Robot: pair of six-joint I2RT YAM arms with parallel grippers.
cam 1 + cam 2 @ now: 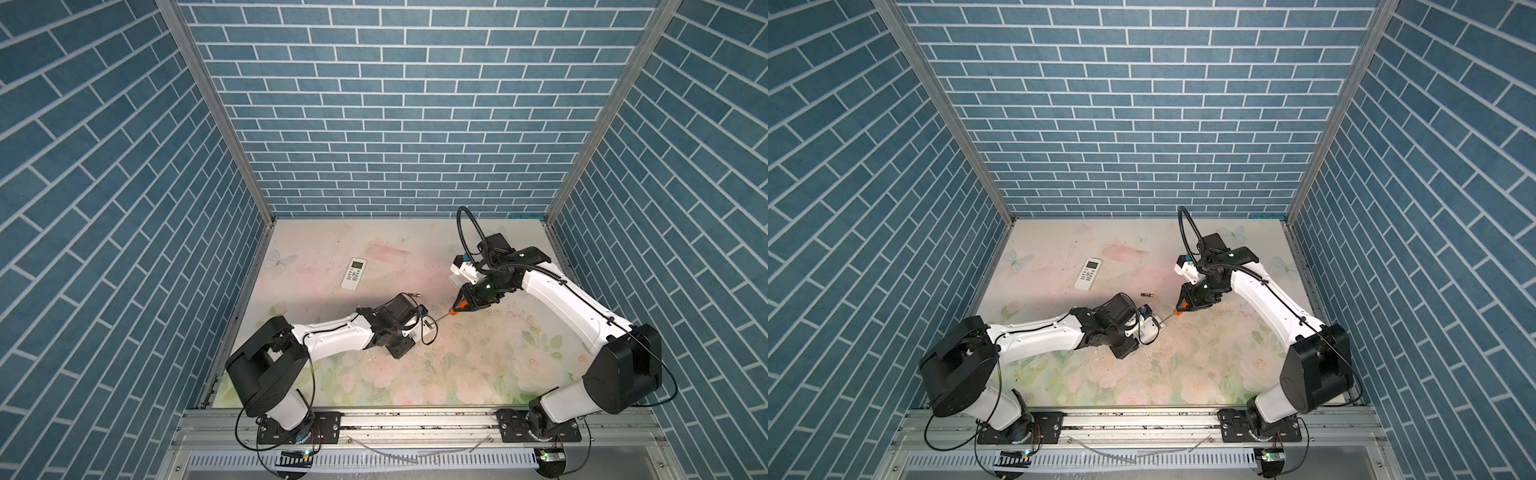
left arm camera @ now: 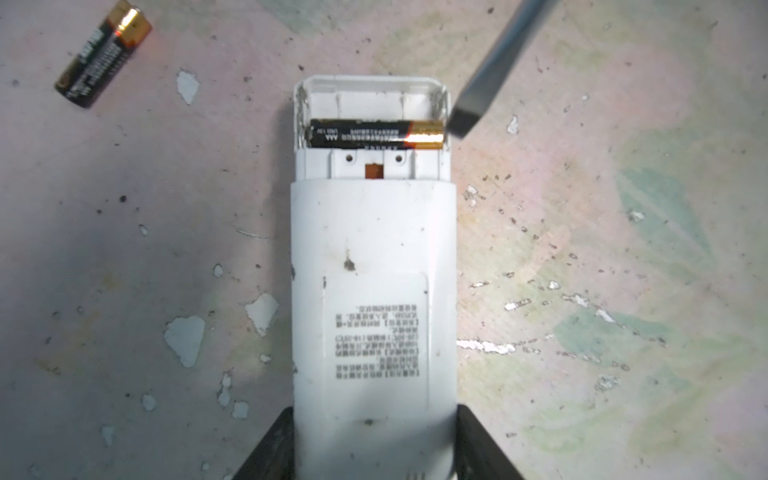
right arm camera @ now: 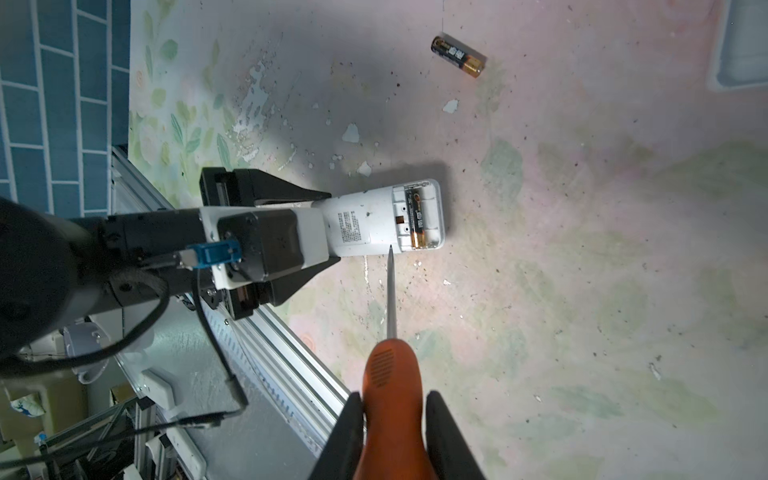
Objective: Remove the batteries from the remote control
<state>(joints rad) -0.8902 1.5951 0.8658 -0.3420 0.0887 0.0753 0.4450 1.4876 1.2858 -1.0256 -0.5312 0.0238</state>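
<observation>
Black cylindrical battery (image 2: pixel 376 134) lay crosswise in the white plastic remote (image 2: pixel 374 270) (gold end toward the orange-handled screwdriver (image 3: pixel 392 374)), which the left gripper (image 2: pixel 374 449) pinched; the right gripper (image 3: pixel 397 432) clamped that screwdriver.

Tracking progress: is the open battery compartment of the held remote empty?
Not empty: one battery lies inside the compartment, its other slot bare. A second battery lies loose on the table.

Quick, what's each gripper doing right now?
Left gripper: closed on the open-backed remote.
Right gripper: closed on the orange-handled screwdriver.
</observation>
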